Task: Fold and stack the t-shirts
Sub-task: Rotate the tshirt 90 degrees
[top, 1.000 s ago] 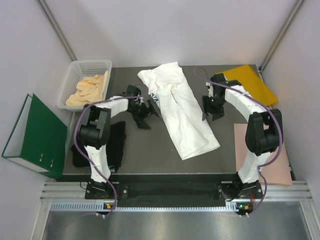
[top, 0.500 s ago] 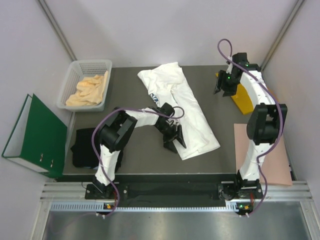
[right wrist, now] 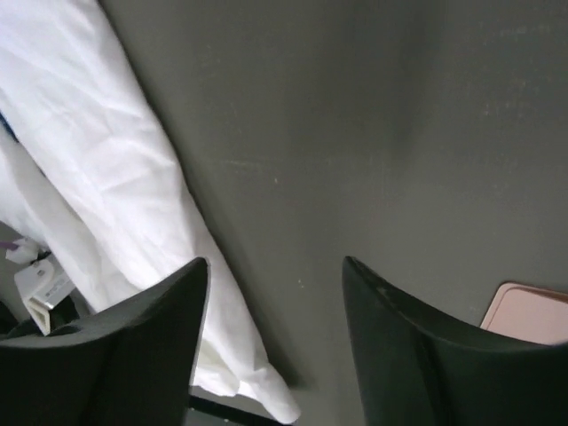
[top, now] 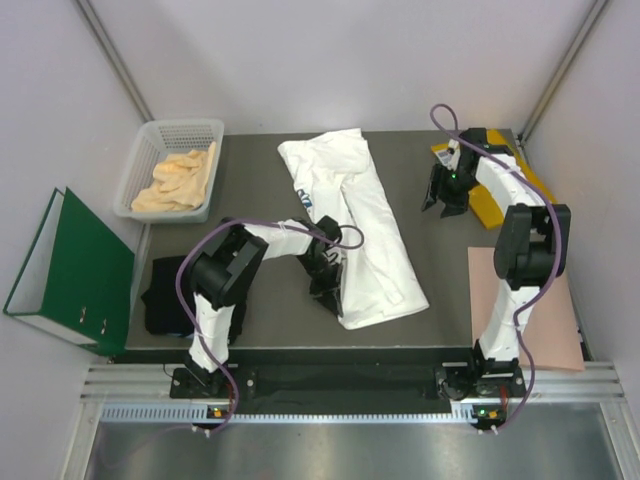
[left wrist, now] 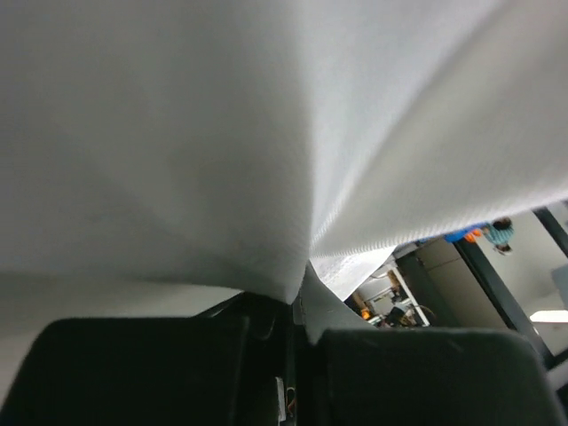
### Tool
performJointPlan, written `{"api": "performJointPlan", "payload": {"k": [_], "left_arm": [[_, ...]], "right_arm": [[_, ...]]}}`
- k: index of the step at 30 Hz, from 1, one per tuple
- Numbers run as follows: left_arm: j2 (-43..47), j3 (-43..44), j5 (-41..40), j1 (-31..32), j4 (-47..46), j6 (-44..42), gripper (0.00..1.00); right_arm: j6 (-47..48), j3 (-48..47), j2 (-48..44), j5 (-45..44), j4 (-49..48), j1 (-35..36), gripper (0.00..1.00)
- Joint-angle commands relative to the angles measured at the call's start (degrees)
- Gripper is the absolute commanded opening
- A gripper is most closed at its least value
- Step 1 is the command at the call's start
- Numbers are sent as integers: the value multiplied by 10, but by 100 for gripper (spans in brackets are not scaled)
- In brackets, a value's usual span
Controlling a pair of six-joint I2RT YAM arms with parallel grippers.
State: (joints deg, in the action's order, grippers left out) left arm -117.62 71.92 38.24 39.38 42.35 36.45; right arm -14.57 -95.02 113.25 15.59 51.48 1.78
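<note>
Since half a second ago your left gripper (top: 326, 283) has drawn back toward the left. It has dragged the near end of the large white cotton t-shirt (top: 375, 235) with it, so the hem now lies farther left and closer to the near table edge. In the left wrist view the cloth runs down between the fingers, so that gripper is clamped on the shirt's left edge. Your right gripper (top: 444, 204) has come off the flat orange-yellow envelope (top: 503, 190) toward you and hangs over bare dark grey table (top: 450, 260), its fingers spread with nothing between them. That bare stretch separates the white shirt's right edge from the pink paper sheet (top: 548, 320). The shirt's far end sits close to the far table edge. The plain black t-shirt (top: 165, 298) lies bunched at the left front corner beside the left arm's base.
</note>
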Motion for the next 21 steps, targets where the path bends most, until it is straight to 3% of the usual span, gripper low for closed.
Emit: {"api": "performJointPlan", "payload": {"k": [1,6,11,12,13,14,15,17,21], "left_arm": [[37,-49,-130,-14,168,-32,0],[83,-93,-190,-44,207,-50,0],[129,-93,-275,-84,258,-68,0],[136,-80,-273,-88,259,-82,9],[142,-71,-270,-89,259,-90,29],[157,-59,-260,-89,259,-96,78],[167,-39,-257,-89,254,-102,90],[196,-21,-264,-90,245,-96,99],[237,-41,-258,-96,198,-51,99]], "right_arm": [[32,31,-64,5,23,5,73],[32,134,-122,32,1,9,98],[53,185,-145,59,27,23,100],[52,191,-152,64,27,33,100],[52,197,-159,73,29,39,100],[52,207,-161,79,29,46,100],[51,212,-164,87,31,63,100],[44,225,-179,108,30,80,100],[16,249,-215,136,11,130,100]]}}
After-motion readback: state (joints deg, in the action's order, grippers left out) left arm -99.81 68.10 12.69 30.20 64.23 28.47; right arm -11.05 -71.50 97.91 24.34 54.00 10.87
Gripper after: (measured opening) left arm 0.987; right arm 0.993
